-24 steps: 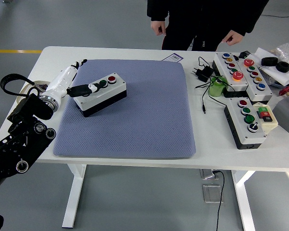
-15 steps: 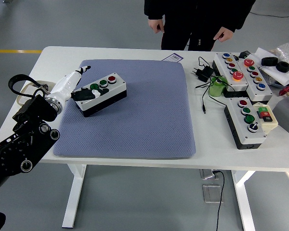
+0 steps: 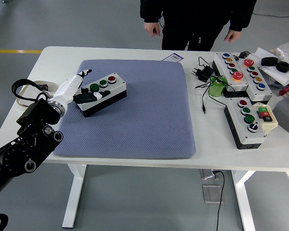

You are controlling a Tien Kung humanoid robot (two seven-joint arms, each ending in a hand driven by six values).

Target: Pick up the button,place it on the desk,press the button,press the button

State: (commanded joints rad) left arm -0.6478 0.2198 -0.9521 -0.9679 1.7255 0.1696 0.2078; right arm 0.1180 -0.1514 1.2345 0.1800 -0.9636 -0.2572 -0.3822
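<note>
Since a moment earlier, the robot's white left hand had slid lower along the grey-and-black button box, which sat on the blue-grey mat, its dark fingers spread open, one reaching across the box, likely to press a button.

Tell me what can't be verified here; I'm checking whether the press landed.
Head view only:
- Left hand hides its contact with the grey three-button control box.
- Button travel: too small to judge.
- Right hand: outside the frame.
- Person: cut off by the top edge.
</note>
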